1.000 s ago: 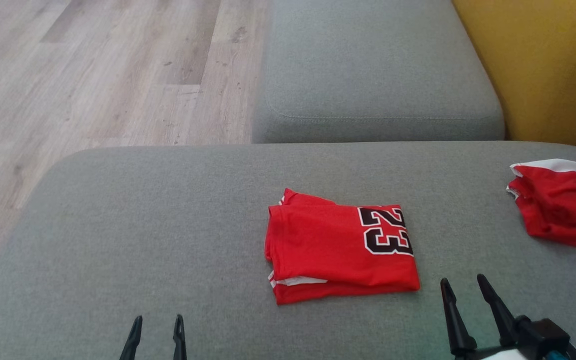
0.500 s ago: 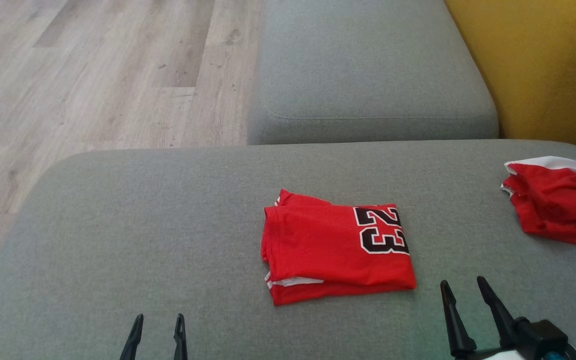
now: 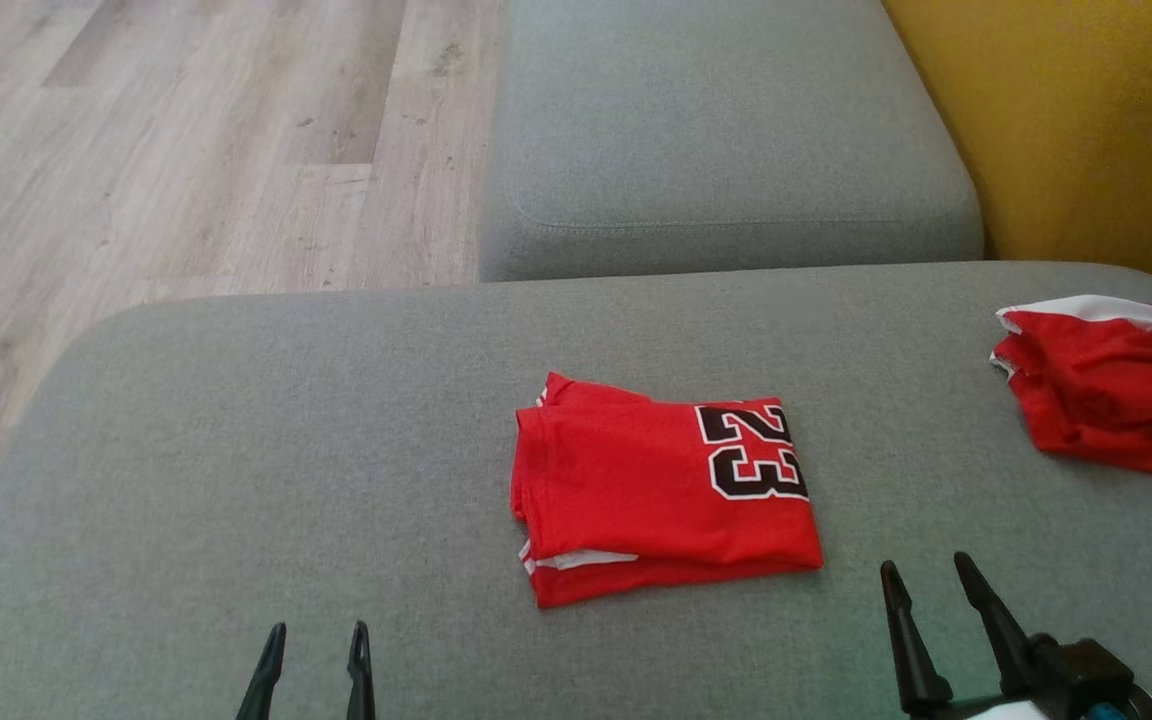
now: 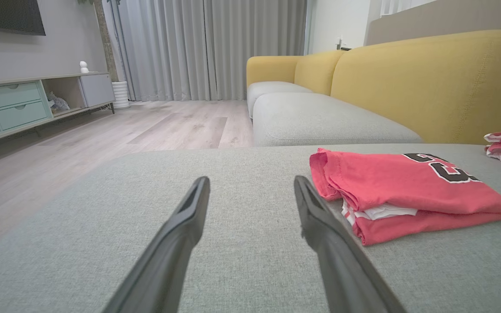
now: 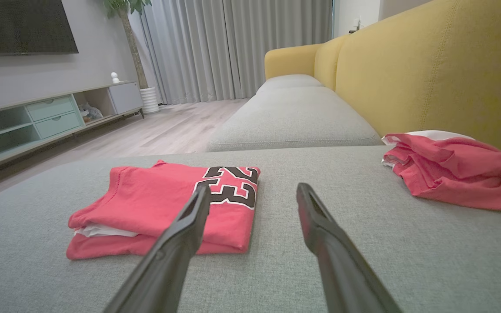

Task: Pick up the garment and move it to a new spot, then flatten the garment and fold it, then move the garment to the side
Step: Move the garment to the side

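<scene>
Found the folded red jersey (image 3: pixel 666 490) flat on the grey sofa seat (image 3: pixel 236 450), long side left to right. Lay ahead and left of the right pincer (image 3: pixel 924 562), farther from the left pincer (image 3: pixel 319 630), each spread wide and empty.

Soft, even daylight, faint shadows, no glare; wrist views bend at edges, head view slightly hazy.

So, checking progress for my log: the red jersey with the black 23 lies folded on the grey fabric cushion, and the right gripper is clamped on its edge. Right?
Not quite. The red jersey with the black 23 does lie folded on the grey fabric cushion, but the right gripper is open and apart from it, as the head view shows.
</scene>
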Motion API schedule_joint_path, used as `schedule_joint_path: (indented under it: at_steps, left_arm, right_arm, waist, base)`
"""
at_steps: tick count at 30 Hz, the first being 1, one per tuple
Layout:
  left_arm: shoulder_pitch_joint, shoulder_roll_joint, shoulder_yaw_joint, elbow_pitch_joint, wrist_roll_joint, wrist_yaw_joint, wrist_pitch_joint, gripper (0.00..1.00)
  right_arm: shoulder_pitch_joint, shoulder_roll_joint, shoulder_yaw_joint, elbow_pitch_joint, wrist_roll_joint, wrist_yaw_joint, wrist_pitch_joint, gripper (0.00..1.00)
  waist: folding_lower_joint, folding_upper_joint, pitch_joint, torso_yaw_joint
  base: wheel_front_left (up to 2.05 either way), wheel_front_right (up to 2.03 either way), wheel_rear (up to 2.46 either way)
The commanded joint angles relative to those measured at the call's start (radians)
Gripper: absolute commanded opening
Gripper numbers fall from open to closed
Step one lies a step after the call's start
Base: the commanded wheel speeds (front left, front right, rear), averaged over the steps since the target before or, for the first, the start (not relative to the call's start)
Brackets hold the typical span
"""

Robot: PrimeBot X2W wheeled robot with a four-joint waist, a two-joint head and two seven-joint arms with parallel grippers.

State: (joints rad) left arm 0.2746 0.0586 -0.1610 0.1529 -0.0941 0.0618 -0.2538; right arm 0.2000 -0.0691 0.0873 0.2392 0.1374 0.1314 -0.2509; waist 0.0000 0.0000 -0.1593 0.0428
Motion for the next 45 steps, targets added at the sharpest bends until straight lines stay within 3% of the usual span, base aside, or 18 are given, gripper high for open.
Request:
schedule_joint_path:
  at_steps: [1,10,17,26,38,39,41,45]
  left_arm:
    - [-0.056,-0.008,0.031,-0.040,0.002,0.006,-0.008,1.00]
    - [-0.069,-0.008,0.016,-0.059,-0.007,0.015,-0.008,1.00]
    - [-0.102,-0.008,-0.006,-0.061,-0.010,0.026,-0.008,1.00]
    - [-0.165,-0.008,-0.058,-0.066,-0.004,0.030,-0.008,1.00]
    - [-0.242,-0.008,-0.119,-0.039,-0.003,0.039,-0.008,1.00]
    - [-0.246,-0.008,-0.122,-0.038,-0.005,0.041,-0.008,1.00]
    - [-0.252,-0.008,-0.124,-0.039,-0.008,0.044,-0.008,1.00]
    - [-0.261,-0.008,-0.123,-0.045,-0.014,0.055,-0.008,1.00]
  right_arm:
    - [-0.031,-0.006,0.020,-0.028,-0.009,-0.001,-0.011,1.00]
    - [-0.048,-0.011,0.017,-0.001,-0.025,-0.001,-0.011,1.00]
    - [-0.131,-0.005,0.036,0.106,-0.028,-0.001,-0.011,1.00]
    - [-0.362,0.000,0.069,0.313,0.029,-0.001,-0.008,1.00]
    - [-0.644,-0.016,0.061,0.607,0.060,-0.001,0.189,1.00]
    - [-0.651,-0.014,0.065,0.625,0.066,-0.001,0.206,0.78]
    - [-0.660,-0.011,0.076,0.645,0.085,-0.001,0.227,0.00]
    - [-0.683,-0.027,0.085,0.637,0.103,-0.001,0.209,0.00]
  waist:
    - [0.0000,0.0000,0.003,-0.003]
    - [0.0000,0.0000,0.040,-0.018]
    - [0.0000,0.0000,0.098,-0.027]
    - [0.0000,0.0000,0.194,-0.003]
    - [0.0000,0.0000,0.287,0.060]
    - [0.0000,0.0000,0.290,0.063]
    - [0.0000,0.0000,0.297,0.066]
    - [0.0000,0.0000,0.315,0.055]
  base:
    - [0.00,0.00,0.00]
    - [0.00,0.00,0.00]
    - [0.00,0.00,0.00]
    - [0.00,0.00,0.00]
    - [0.00,0.00,0.00]
    - [0.00,0.00,0.00]
    - [0.00,0.00,0.00]
    - [0.00,0.00,0.00]
